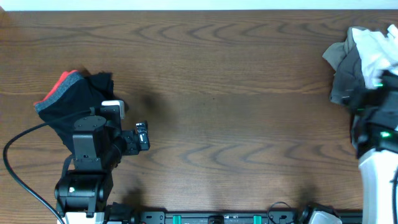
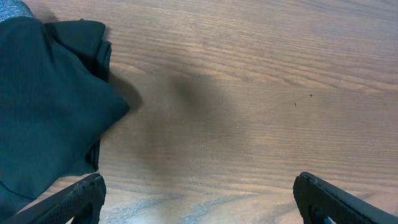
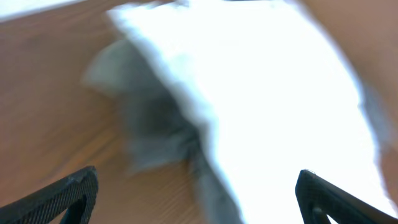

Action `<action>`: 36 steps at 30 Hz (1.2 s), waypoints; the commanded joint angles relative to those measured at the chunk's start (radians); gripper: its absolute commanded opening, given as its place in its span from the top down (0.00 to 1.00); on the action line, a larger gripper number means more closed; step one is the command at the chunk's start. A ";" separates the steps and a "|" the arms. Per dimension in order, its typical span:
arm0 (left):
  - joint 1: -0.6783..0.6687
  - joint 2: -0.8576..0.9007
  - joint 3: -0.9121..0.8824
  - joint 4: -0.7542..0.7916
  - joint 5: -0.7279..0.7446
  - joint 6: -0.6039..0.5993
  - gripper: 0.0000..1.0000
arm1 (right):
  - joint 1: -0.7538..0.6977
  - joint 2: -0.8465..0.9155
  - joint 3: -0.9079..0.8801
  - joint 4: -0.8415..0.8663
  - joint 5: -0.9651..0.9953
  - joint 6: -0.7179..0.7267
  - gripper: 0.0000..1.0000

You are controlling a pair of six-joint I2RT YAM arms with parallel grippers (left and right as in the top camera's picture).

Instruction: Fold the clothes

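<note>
**Well apart: two crumpled heaps on a wood-grain table**

Soft, creased cloth is seen at both ends of the brown table point(image 1: 217, 74), whose surface is marked by long wavy grain. At the right far corner a white garment point(image 1: 376, 46) is bunched over a grey garment point(image 1: 345, 74). The heap is shapeless, so no neck, hem or long axis can be made out. In the right wrist view both fabrics are blurred. The right gripper point(image 3: 199, 193) is moving fast, high above them with its black fingers point(image 3: 71, 190) spread wide, and nothing is pinched.

At the left a dark garment point(image 1: 78, 102) is piled loosely, with a red and grey edge turned toward the far left. Part of it is hidden under the left arm in the overhead view. The left gripper point(image 2: 199, 196) is held beside this heap over bare wood, its fingers point(image 2: 84, 196) likewise spread and empty. A black cable point(image 1: 18, 168) is looped near the left arm's base.
</note>
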 commanded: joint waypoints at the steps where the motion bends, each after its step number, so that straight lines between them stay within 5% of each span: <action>1: 0.004 -0.002 0.022 -0.002 0.016 -0.009 0.02 | -0.146 0.051 0.030 0.046 0.004 0.032 0.03; 4: 0.004 -0.002 0.022 -0.002 0.017 -0.009 0.02 | -0.267 0.106 0.030 0.071 -0.030 0.044 0.03; 10: 0.004 -0.002 0.021 -0.002 0.016 -0.009 0.02 | -0.452 0.232 0.030 0.133 -0.143 0.124 0.22; 14: 0.004 -0.002 0.021 -0.001 0.016 -0.009 0.02 | -0.528 0.309 0.030 0.208 -0.230 0.123 0.20; 19: 0.004 0.005 0.021 0.006 0.016 -0.009 0.02 | -0.559 0.407 0.030 0.341 -0.255 0.076 0.16; 25: 0.004 0.044 0.021 0.041 0.016 -0.009 0.02 | -0.560 0.511 0.030 0.473 -0.254 0.024 0.25; 36: 0.004 0.119 0.021 0.072 0.016 -0.009 0.02 | -0.594 0.615 0.030 0.470 -0.109 0.013 0.27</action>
